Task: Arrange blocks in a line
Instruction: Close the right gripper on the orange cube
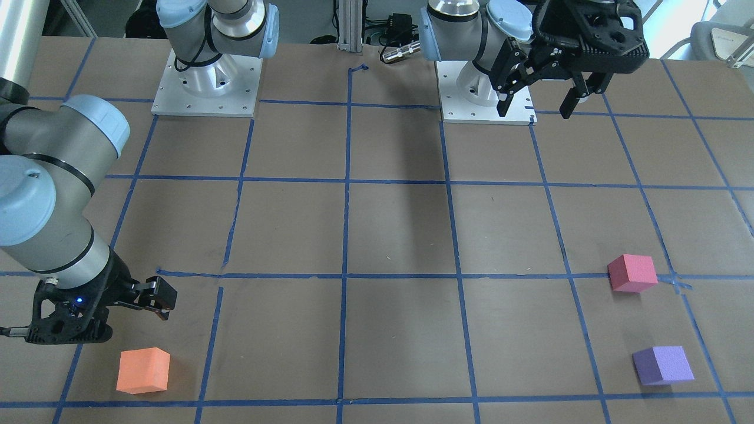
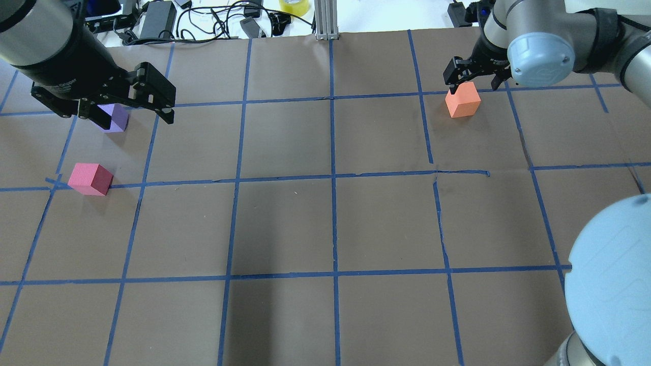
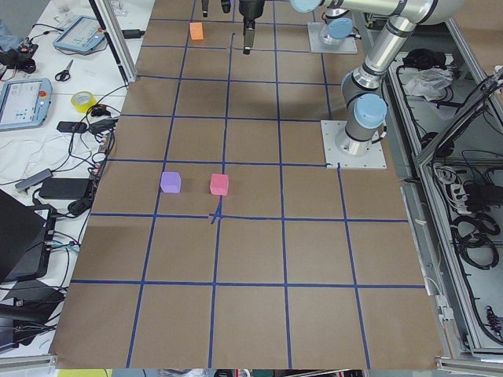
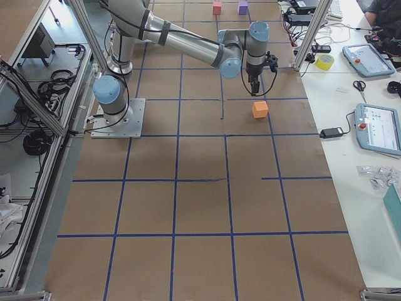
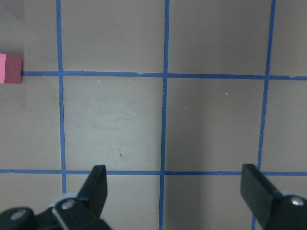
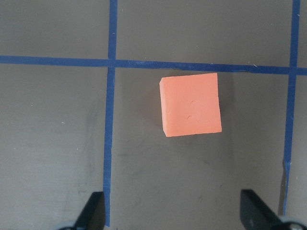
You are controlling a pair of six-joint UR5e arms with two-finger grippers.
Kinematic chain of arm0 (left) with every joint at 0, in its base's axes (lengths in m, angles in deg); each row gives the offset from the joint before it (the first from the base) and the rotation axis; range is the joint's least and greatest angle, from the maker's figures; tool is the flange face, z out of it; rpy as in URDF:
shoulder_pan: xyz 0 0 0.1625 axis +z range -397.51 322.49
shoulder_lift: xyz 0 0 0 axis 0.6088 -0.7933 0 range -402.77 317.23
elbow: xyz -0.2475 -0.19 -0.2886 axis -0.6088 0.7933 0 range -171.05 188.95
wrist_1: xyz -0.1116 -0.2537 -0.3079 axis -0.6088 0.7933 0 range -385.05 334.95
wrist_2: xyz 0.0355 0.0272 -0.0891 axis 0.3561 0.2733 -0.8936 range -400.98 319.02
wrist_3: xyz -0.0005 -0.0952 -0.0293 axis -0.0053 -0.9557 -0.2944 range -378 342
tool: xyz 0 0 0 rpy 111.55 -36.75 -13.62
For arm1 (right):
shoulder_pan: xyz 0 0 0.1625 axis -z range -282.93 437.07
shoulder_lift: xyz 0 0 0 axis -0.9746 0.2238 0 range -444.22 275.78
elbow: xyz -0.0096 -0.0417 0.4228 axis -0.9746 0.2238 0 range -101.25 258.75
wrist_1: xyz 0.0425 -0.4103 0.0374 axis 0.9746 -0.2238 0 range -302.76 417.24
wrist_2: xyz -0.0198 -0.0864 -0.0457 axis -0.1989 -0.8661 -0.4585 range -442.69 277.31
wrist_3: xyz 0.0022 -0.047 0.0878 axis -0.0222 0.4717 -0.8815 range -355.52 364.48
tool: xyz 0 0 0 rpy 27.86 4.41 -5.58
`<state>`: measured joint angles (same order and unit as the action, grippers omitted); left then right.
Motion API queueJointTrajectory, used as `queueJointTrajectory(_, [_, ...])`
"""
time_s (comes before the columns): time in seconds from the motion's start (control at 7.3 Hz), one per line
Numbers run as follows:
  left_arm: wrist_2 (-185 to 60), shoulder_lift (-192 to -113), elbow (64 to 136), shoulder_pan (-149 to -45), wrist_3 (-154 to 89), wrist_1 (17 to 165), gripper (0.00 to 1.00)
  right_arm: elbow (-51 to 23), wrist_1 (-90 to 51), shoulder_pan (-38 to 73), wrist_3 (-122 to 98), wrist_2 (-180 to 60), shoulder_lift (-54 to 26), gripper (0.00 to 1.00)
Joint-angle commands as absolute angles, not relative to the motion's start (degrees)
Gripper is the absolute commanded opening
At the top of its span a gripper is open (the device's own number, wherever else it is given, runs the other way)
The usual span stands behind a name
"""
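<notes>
Right gripper (image 6: 173, 199): spread wide, empty, just short of the orange block (image 6: 191, 104).
Left gripper (image 5: 173, 172): spread too, high above the table, well away from the purple block (image 1: 662, 365) and pink block (image 2: 90, 179).
Handling: probably light, squishy foam, so you'd gently pinch two flat opposite faces.

Orange block (image 2: 463, 100) far from pink block (image 2: 90, 179)
</notes>
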<state>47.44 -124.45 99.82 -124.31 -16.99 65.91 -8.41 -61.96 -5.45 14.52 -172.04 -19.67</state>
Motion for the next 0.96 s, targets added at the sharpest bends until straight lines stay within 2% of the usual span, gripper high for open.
queueJointTrajectory(0.0, [47.52, -124.33, 99.91, -124.25, -16.94, 66.01, 1.0, -8.35, -68.15, -3.53, 18.86, -171.81, -25.04, 1.0])
queueJointTrajectory(0.82, [47.43, -124.15, 100.27, -124.34, -17.12, 65.92, 1.0, -6.15, -72.57, -3.62, 22.14, -170.06, -30.42, 1.0])
